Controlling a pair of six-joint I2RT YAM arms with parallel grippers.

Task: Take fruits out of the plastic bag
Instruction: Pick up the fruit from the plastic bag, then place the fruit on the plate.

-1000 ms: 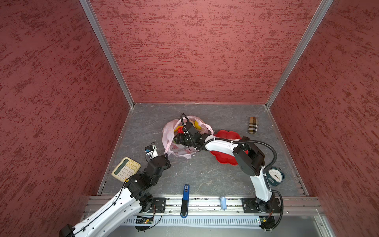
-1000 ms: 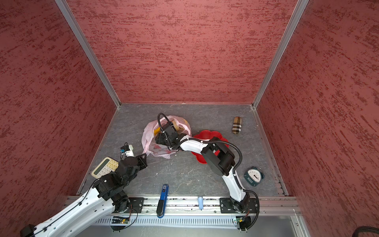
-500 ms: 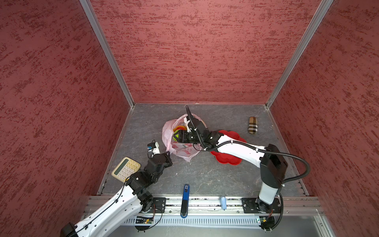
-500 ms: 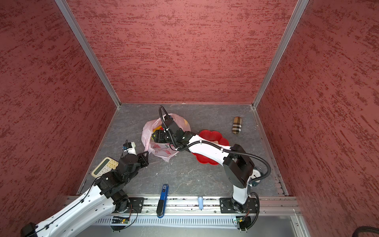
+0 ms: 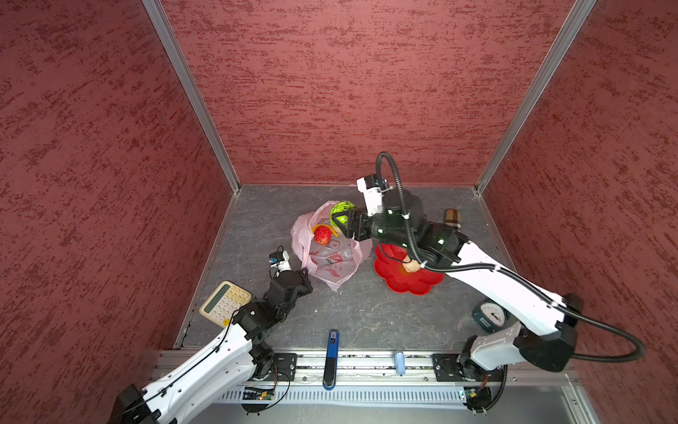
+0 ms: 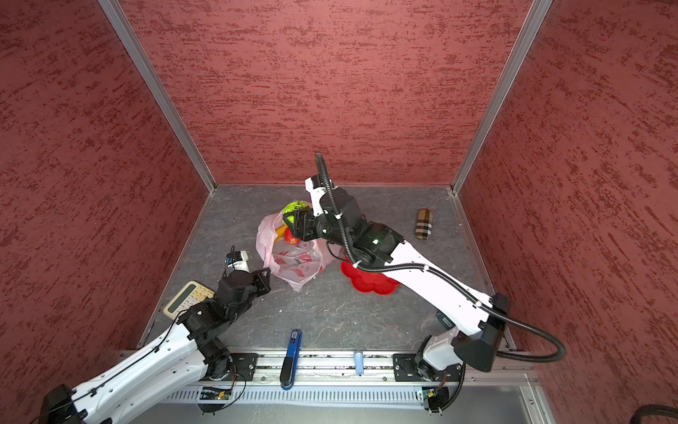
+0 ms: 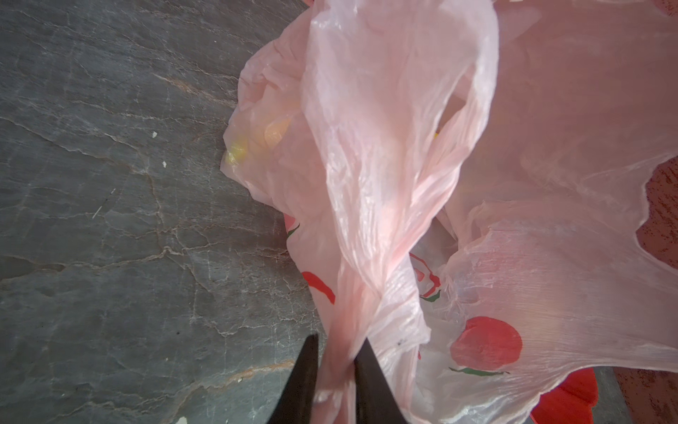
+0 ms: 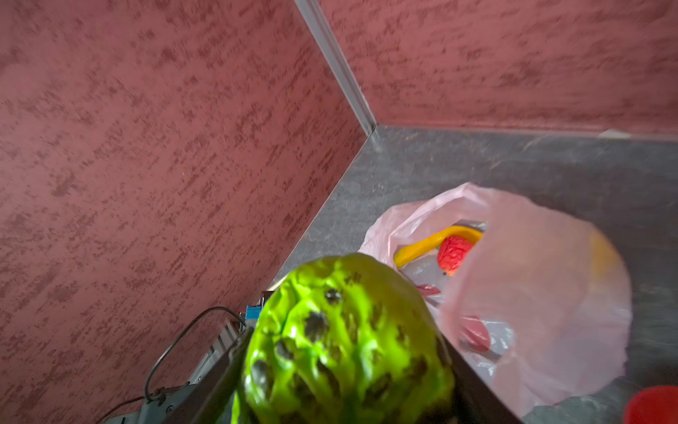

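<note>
Enclosure: red textured walls (image 5: 348, 91) stand on three sides of a grey, stone-patterned counter (image 5: 367, 312).

Both top views: We find the plastic bag (image 5: 330, 257) crumpled near the middle of the counter, its mouth open upward. The right jaws are spread wide around the green round fruit (image 5: 341, 214) and grip it high above the counter. A red bumpy fruit (image 5: 322, 235) and the banana (image 5: 334, 231) lie inside the mouth. Just beside the bag sits a red flower-shaped plate (image 5: 407, 281) carrying one beige lumpy fruit (image 5: 411, 265), partly hidden by the right arm. The left jaws meet the bag's near edge. A calculator (image 5: 225, 304), a gauge (image 5: 489, 317), a blue marker (image 5: 332, 343) and a checked case (image 5: 452, 219) lie well apart from the bag.

Left wrist view: The left jaws are nearly pressed together, pinching a twisted strand of the bag's film. A small yellow fruit (image 7: 236, 152) shows faintly through the film.

Right wrist view: The green round fruit (image 8: 345, 341) fills the gap between the right jaws, above the counter and outside the bag. The banana (image 8: 433, 242) and the red bumpy fruit (image 8: 453, 253) rest in the open mouth.
</note>
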